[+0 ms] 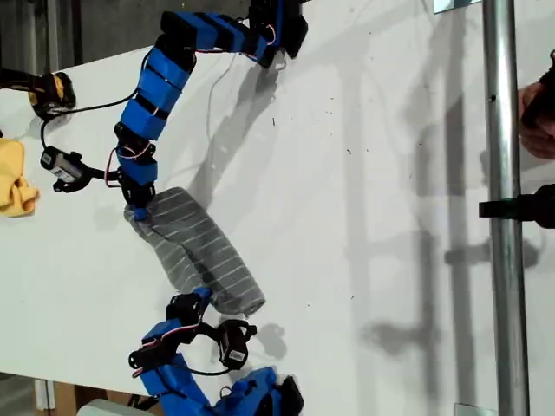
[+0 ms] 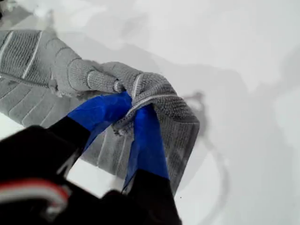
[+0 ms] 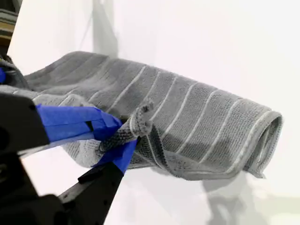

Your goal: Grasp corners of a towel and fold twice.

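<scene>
towel [image 1: 195, 251] on table [image 1: 364, 217], between 2 grippers

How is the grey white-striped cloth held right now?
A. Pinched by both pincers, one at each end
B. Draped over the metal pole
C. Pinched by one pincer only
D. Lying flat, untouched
A: both wrist views show blue pincer tips shut on bunched fabric of the soft grey white-striped cloth, my first gripper and my second gripper.

The yellow cloth [image 1: 16, 178] is cut off at the exterior view's left edge. A hand [image 1: 538, 117] is cropped at its right edge.
</scene>
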{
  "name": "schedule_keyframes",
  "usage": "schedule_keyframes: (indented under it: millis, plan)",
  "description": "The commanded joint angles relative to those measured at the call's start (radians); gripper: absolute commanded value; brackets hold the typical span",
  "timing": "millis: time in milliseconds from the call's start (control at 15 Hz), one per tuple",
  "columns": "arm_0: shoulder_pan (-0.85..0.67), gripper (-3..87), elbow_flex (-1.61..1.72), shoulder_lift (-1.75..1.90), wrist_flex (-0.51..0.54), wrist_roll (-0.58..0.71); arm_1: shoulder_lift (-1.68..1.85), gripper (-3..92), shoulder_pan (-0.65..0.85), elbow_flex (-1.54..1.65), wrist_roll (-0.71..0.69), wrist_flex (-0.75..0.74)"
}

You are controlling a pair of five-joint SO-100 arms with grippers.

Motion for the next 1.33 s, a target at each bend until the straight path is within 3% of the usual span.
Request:
schedule_keyframes:
  millis: [0,600,1267]
  plan:
    - [-0.008,-2.6,0.015,0.044,0.032,-0.031,-0.006,-0.2,-0.005,-0.066,0.002,0.015]
    - [0.11,-2.5,0.129,-0.115,-0.084,-0.184,-0.049,-0.2,-0.026,-0.014,-0.038,0.284]
    - [0.149,-2.5,0.086,-0.383,-0.043,-0.259,-0.189,-0.2,-0.006,-0.043,-0.04,0.41]
